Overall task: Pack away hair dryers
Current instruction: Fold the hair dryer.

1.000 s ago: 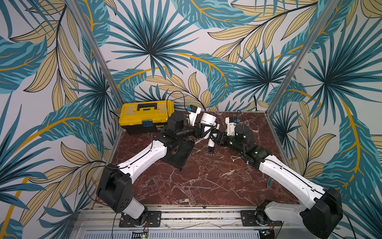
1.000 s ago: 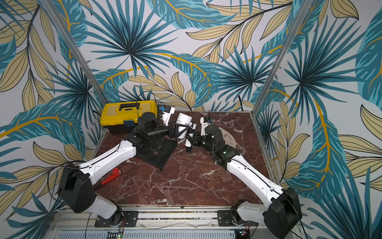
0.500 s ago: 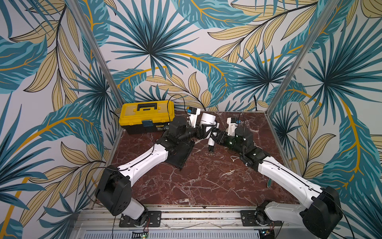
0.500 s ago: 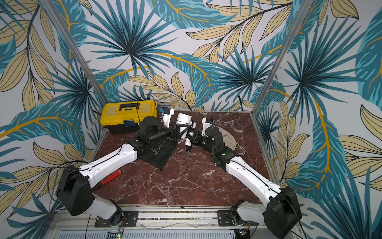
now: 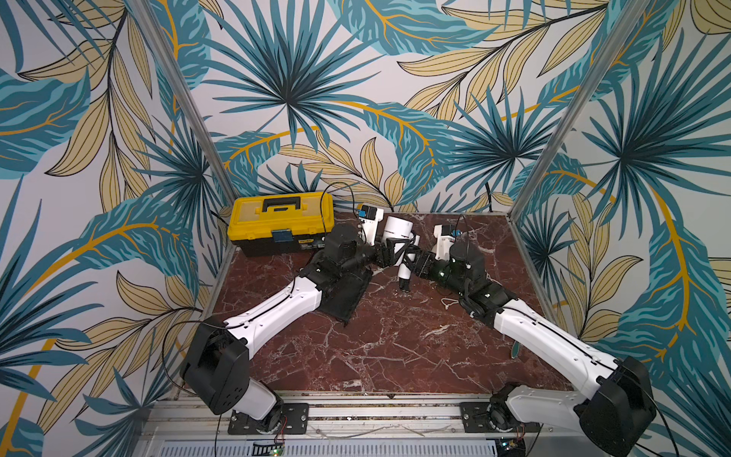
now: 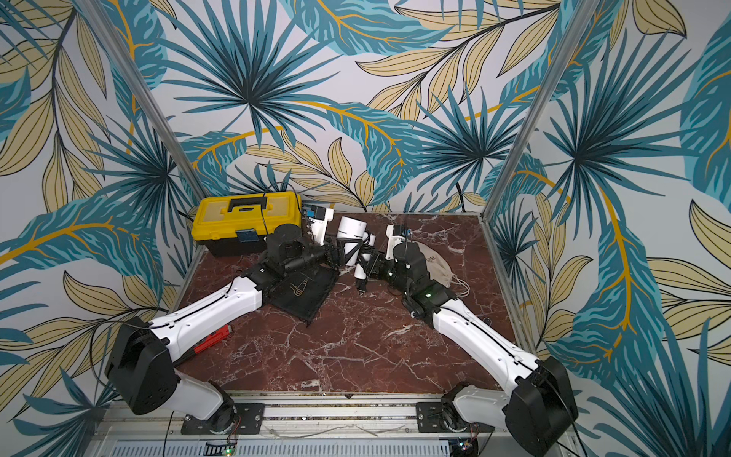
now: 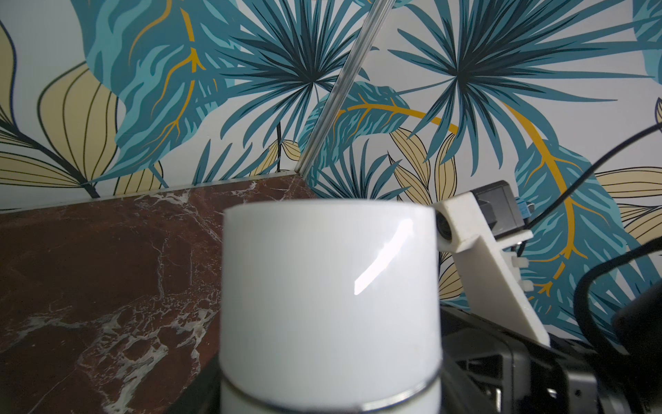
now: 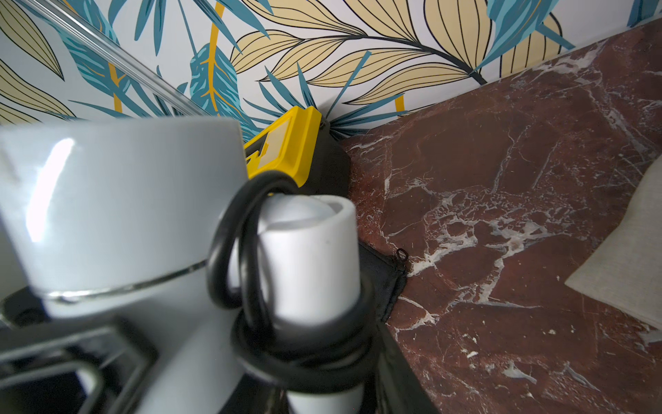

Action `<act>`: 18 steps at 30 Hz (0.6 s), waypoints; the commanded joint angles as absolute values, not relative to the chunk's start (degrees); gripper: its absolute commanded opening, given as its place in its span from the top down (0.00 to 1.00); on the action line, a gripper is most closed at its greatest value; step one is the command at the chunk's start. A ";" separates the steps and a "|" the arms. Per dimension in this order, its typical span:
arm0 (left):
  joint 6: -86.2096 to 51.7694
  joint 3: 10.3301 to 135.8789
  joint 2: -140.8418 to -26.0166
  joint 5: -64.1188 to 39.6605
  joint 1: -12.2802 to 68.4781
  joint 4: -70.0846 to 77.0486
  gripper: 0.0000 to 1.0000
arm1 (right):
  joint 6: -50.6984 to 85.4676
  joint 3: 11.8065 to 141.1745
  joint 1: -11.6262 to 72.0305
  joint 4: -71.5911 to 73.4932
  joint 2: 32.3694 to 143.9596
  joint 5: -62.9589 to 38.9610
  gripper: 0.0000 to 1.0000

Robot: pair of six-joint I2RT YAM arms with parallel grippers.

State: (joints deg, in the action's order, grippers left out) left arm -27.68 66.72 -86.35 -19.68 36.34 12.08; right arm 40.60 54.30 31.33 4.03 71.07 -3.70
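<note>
On the marble table [image 5: 395,348], the left gripper [image 5: 391,251] clasps the white hair dryer [image 5: 398,228] by its barrel and the right gripper [image 5: 413,261] by its six-o'clock-pointing handle, with the black bag [image 5: 344,296] at seven o'clock.

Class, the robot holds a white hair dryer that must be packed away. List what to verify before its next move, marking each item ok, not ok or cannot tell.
1. Right gripper grips the white hair dryer by its handle: ok.
2. Left gripper firm on the barrel: cannot tell; its jaws flank the barrel.
3. Cord looped round the handle: ok.
4. Black bag free and open: not ok; it lies flat, partly under the left arm.
5. Beige bag mouth open: cannot tell; the right arm partly hides it.
</note>
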 commanded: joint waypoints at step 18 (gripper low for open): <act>-23.99 62.11 -86.46 -22.88 40.80 11.99 0.69 | 41.39 60.35 33.66 11.27 70.22 -21.47 0.90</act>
